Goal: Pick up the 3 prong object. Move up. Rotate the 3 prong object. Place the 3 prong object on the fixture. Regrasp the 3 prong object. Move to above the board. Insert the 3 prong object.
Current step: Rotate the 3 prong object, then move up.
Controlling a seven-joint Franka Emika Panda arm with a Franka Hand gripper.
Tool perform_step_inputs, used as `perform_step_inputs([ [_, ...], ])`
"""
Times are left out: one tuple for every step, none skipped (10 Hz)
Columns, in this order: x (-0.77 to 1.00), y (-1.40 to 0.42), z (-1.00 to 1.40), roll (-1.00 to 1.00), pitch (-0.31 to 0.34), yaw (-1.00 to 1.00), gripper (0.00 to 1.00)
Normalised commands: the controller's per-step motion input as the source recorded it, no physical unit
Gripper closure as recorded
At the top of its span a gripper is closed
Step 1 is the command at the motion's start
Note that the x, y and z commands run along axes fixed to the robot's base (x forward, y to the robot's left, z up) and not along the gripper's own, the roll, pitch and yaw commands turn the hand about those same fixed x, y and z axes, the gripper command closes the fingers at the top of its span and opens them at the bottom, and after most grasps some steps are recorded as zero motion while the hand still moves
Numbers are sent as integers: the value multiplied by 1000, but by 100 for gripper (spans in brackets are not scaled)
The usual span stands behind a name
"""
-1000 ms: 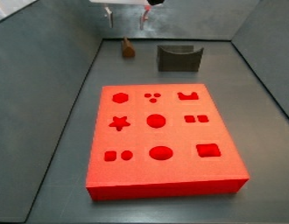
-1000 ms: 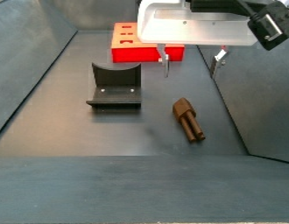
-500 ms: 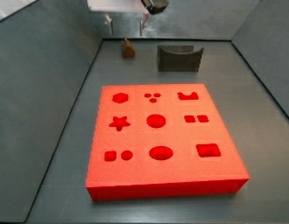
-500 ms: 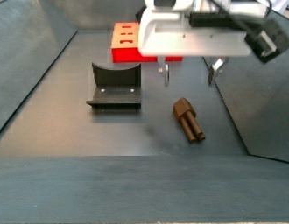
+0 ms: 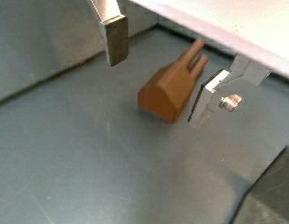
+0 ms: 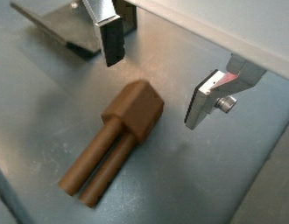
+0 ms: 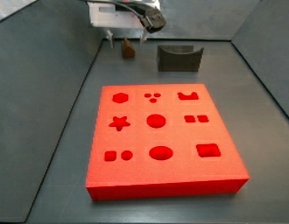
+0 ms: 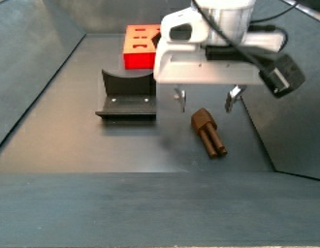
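With the board (image 7: 165,140) as landmark, a side view is looking down from its near end, another is facing back from beyond the fixture (image 8: 126,95), and both wrist views are hovering close over the 3 prong object (image 6: 116,144) between the gripper (image 5: 158,79) fingers.

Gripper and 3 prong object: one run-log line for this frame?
phase: pre-grasp | gripper: open, straddling block end of 3 prong object | object: lying flat on floor, not held | fixture: empty | board: untouched

Hovering just over the 3 prong object (image 6: 117,140): tool (image 8: 206,101), jaws apart, showing bare silver metal fingers (image 6: 206,98) and matt dark pads (image 5: 116,48). Presenting smooth matt brown on the 3 prong object, matt red on the board (image 7: 165,140), and matt dark grey on the fixture (image 8: 126,97) and surface (image 5: 77,149).
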Motion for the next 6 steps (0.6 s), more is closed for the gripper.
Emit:
perform_step_inputs([
  [46,1,-584,-21,-28,20,0],
  [42,0,-425,-24,-34,26,0],
  [42,0,-307,-25,-36,29,0],
  [40,0,-193,-26,-39,30,0],
  [0,0,0,0,0,0,100],
  [0,0,833,0,0,0,100],
])
